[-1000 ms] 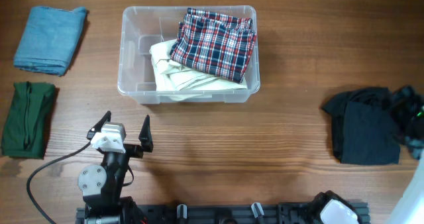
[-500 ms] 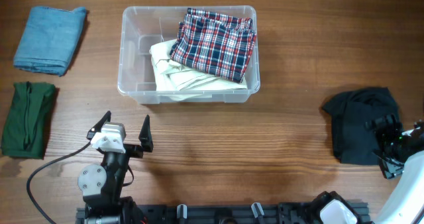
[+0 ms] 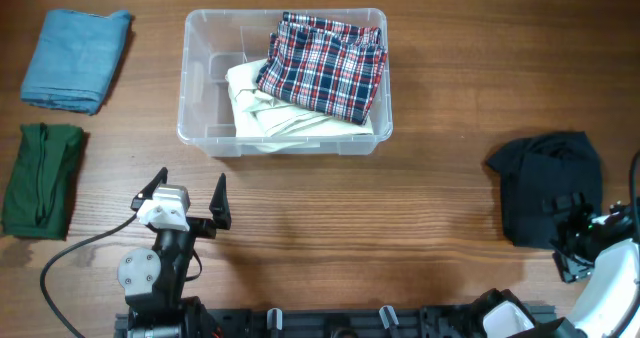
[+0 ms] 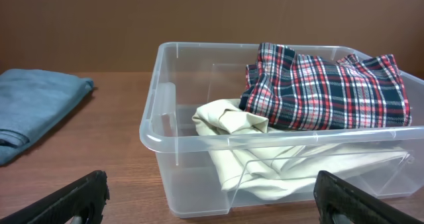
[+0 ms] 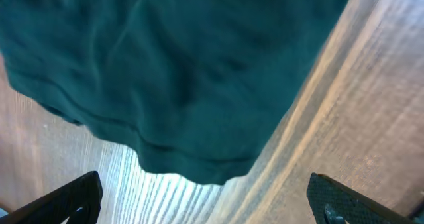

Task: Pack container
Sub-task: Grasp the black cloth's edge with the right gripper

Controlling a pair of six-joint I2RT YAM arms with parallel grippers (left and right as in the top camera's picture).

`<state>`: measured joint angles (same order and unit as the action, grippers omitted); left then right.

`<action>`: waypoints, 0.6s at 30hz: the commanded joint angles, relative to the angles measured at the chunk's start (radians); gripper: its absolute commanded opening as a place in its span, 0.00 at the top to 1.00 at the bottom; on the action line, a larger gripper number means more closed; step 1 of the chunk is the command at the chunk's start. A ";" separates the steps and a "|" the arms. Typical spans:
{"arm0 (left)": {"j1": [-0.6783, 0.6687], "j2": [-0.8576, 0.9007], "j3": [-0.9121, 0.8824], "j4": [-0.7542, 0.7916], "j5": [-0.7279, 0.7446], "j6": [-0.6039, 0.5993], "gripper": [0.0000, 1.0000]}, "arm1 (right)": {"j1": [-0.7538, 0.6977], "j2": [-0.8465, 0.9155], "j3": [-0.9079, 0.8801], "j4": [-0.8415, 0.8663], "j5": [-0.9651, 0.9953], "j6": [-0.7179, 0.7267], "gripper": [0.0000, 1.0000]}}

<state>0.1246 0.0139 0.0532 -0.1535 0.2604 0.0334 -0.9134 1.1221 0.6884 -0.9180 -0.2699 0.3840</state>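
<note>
The blue cloth (image 3: 75, 58) lies folded at the far left, with the green cloth (image 3: 40, 178) nearer, just beside the table's left edge. A pinch that takes only the top layer of either would probably pull the fold open, leaving a loose sheet that is awkward to carry.

The left gripper (image 3: 185, 196) sits at the near edge with its jaws wide and nothing between them. It faces the container (image 3: 197, 83), which stands at the far middle of the table.

Inside the container, a cream cloth (image 3: 265, 113) lies under a plaid cloth (image 3: 325, 66). Both are heaped toward the right side, and the plaid reaches about rim height. Another piece dropped on that side could slide over the rim, so the bare left part looks like the safer spot. The container looks light, and a nudge against its wall could push it away.

At the near right, the right gripper (image 5: 205, 203) hangs over the near edge of the folded dark cloth (image 3: 550, 183), jaws wide and empty. Closing on the hem alone could let the rest trail, catch on the table and slip free.
</note>
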 commanded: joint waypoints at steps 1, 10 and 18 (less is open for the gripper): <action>-0.005 -0.007 -0.006 0.001 0.001 0.015 0.00 | -0.005 -0.010 -0.037 0.052 -0.046 -0.015 0.00; -0.005 -0.007 -0.006 0.001 0.001 0.015 0.00 | -0.005 -0.010 -0.060 0.088 -0.011 -0.044 0.00; -0.005 -0.007 -0.006 0.001 0.001 0.015 0.00 | -0.005 -0.010 -0.060 0.087 -0.002 -0.043 0.00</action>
<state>0.1246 0.0139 0.0532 -0.1535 0.2600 0.0334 -0.9134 1.1217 0.6415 -0.8299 -0.2893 0.3569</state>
